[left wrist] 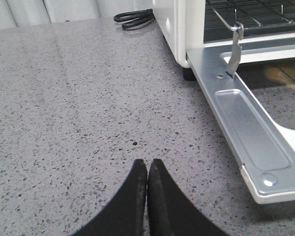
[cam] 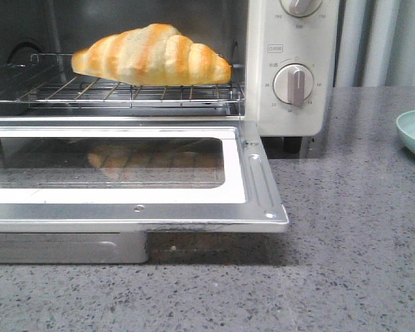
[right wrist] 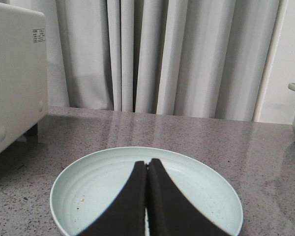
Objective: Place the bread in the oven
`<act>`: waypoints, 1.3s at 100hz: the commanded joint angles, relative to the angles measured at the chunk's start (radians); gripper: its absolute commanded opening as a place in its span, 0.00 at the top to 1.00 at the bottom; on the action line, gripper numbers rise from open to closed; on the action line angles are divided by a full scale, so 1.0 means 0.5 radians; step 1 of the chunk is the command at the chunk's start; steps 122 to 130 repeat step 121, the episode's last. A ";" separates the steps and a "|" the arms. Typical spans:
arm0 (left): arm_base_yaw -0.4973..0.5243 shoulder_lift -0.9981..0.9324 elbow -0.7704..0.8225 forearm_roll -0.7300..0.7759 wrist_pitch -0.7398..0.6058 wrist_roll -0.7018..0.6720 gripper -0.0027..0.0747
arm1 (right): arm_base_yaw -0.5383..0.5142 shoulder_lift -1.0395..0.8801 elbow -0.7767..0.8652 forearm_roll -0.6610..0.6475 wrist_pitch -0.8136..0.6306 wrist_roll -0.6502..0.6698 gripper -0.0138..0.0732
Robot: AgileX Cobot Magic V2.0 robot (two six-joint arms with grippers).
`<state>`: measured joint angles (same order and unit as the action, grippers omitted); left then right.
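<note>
Now the golden-striped, cream croissant-shaped bread [cam: 152, 55] lies on the metal wire rack [cam: 124, 93] inside the cream-white toaster oven [cam: 290, 62], whose glass-windowed door [cam: 124, 173] hangs open. My left gripper [left wrist: 147, 169] and right gripper [right wrist: 147, 169] are both clenched on nothing, the right above a pale green round plate [right wrist: 88, 182]. To finish well, I judge I should lift the door by its front edge, slowly, without jolting the rack.

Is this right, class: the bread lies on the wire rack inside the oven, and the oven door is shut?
Not quite. The bread does lie on the wire rack inside the oven, but the door is folded down open, as the front view shows.
</note>
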<state>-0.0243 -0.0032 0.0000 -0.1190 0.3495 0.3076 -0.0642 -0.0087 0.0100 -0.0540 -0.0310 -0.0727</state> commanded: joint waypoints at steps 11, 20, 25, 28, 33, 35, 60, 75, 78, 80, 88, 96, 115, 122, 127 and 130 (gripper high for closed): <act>0.005 -0.062 0.046 0.003 -0.086 0.000 0.99 | 0.004 -0.043 0.024 -0.008 0.268 -0.012 0.93; 0.005 -0.062 0.046 0.003 -0.086 0.000 0.99 | 0.004 -0.043 0.024 -0.008 0.485 -0.012 0.93; 0.005 -0.062 0.046 0.003 -0.086 0.000 0.99 | 0.004 -0.043 0.024 -0.008 0.581 -0.012 0.93; 0.005 -0.062 0.046 0.003 -0.086 0.000 0.99 | 0.004 -0.043 0.024 -0.008 0.634 -0.012 0.93; 0.005 -0.062 0.046 0.003 -0.086 0.000 0.99 | 0.004 -0.043 0.024 -0.008 0.693 -0.012 0.93; 0.005 -0.062 0.046 0.003 -0.086 0.000 0.99 | 0.004 -0.043 0.024 -0.008 0.693 -0.012 0.93; 0.005 -0.062 0.046 0.003 -0.086 0.000 0.99 | 0.004 -0.043 0.024 -0.008 0.693 -0.012 0.93; 0.005 -0.062 0.046 0.003 -0.086 0.000 0.99 | 0.004 -0.043 0.024 -0.008 0.693 -0.012 0.93; 0.005 -0.062 0.046 0.003 -0.086 0.000 0.99 | 0.004 -0.043 0.024 -0.008 0.693 -0.012 0.93; 0.005 -0.062 0.046 0.003 -0.086 0.000 0.99 | 0.004 -0.043 0.024 -0.008 0.693 -0.012 0.93; 0.005 -0.062 0.046 0.003 -0.086 0.000 0.99 | 0.004 -0.043 0.024 -0.008 0.693 -0.012 0.93; 0.005 -0.062 0.046 0.003 -0.086 0.000 0.99 | 0.004 -0.043 0.024 -0.008 0.693 -0.012 0.93; 0.005 -0.062 0.046 0.003 -0.086 0.000 0.99 | 0.004 -0.043 0.024 -0.008 0.693 -0.012 0.93; 0.005 -0.062 0.046 0.003 -0.086 0.000 0.99 | 0.004 -0.043 0.024 -0.008 0.693 -0.012 0.93; 0.005 -0.062 0.046 0.003 -0.086 0.000 0.99 | 0.004 -0.043 0.024 -0.008 0.693 -0.012 0.93; 0.005 -0.062 0.046 0.003 -0.086 0.000 0.99 | 0.004 -0.043 0.024 -0.008 0.693 -0.012 0.93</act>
